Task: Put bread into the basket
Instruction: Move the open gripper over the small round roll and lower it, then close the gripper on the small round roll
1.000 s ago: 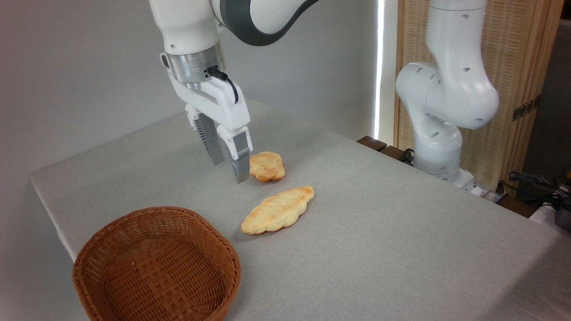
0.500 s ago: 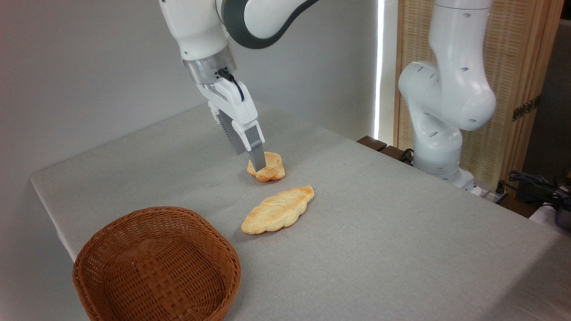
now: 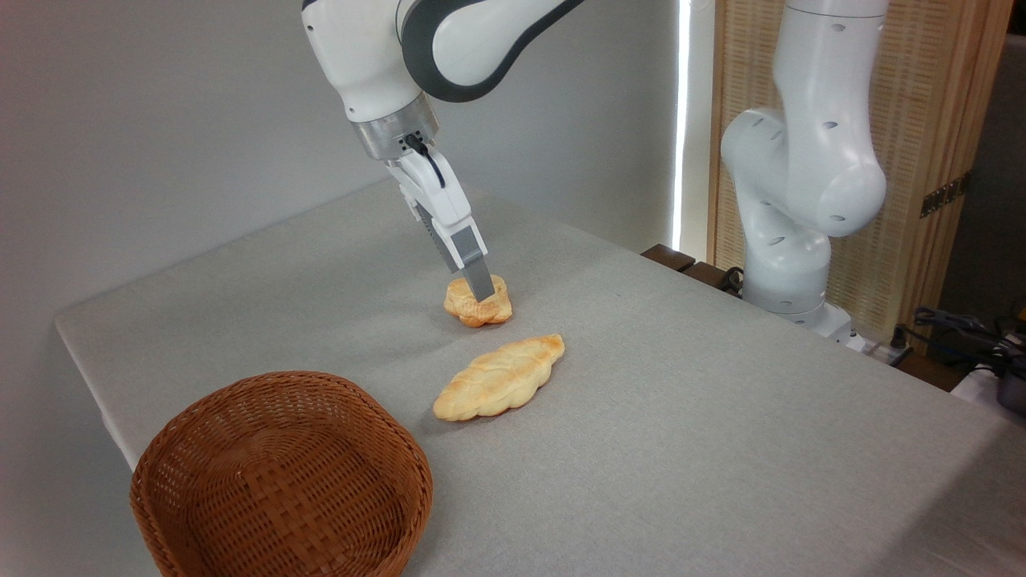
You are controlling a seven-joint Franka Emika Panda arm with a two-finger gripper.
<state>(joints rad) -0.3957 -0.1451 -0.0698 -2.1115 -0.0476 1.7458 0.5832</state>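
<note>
Non-task stuff around me: pale braided leaf-shaped loaf (image 3: 499, 377) lying flat mid-worktop, long axis running diagonally, lower-left to upper-right. Worktop (image 3: 721, 417) covered in plain grey cloth. Behind it a grey wall (image 3: 160, 120), on the right a slatted wooden screen (image 3: 930, 120). Dark cables and gear (image 3: 974, 336) at far right edge, too small to identify.

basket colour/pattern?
The wicker basket is reddish-brown with a woven checker pattern on its floor; the fixed camera view shows it clearly.
</note>
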